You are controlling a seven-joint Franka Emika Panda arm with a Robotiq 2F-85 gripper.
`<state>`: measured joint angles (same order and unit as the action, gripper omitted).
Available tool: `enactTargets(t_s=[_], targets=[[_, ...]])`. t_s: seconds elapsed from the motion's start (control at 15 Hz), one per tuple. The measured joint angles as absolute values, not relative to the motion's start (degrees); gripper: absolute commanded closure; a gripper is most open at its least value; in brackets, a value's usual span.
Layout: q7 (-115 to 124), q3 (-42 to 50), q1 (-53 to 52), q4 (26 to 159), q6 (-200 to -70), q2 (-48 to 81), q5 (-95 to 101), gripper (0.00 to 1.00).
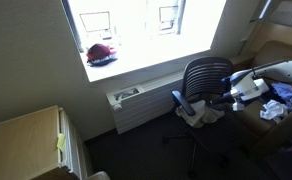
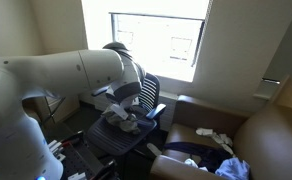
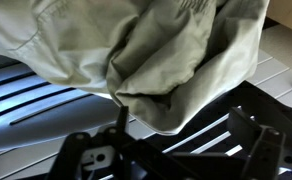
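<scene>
Hand [image 2: 123, 108] open, just above beige cloth [image 3: 176, 60] on office chair [image 1: 204, 78].

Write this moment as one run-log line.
gripper: open | nearest: beige cloth | cloth: crumpled on office chair seat

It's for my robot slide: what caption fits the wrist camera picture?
Open robot fingers close to a crumpled beige cloth.
</scene>
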<state>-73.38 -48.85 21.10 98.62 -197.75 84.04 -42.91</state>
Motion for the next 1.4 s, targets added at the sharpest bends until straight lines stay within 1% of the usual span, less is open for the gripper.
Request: enactTargets(t_s=[0.2,0.4,0.53,0.67,0.73,0.8,0.93,1.13,1.2,1.27,1.33,1.4], targets=[[-65.7,-49.4,20.0,97.6,-197.4,85.5,-34.9,0.0],[-57.8,-48.2,16.5,97.5,-197.5,85.2,-30.9,0.0],[-48.1,-43.6,12.0,97.4,-197.5,84.6,-25.6,0.0],[-38.6,-37.2,6.4,96.7,-197.9,84.2,-21.5,0.0],[-35.0,-34.3,3.9,95.9,-197.9,84.2,-20.4,0.21],[-33.1,-32.7,2.1,95.3,-198.0,84.2,-20.1,0.28],[-24.3,-30.6,0.9,95.2,-197.9,84.2,-12.0,0.41],[-13.2,-28.7,1.1,95.2,-197.9,84.3,-1.5,0.61],[-10.8,-28.4,1.2,95.2,-197.9,84.3,0.8,0.7],[-9.0,-28.1,1.3,95.1,-197.9,84.3,2.5,0.75],[-7.5,-27.8,1.4,95.1,-197.9,84.3,4.0,0.84],[-6.4,-27.6,1.5,94.9,-197.9,84.3,5.1,0.9]])
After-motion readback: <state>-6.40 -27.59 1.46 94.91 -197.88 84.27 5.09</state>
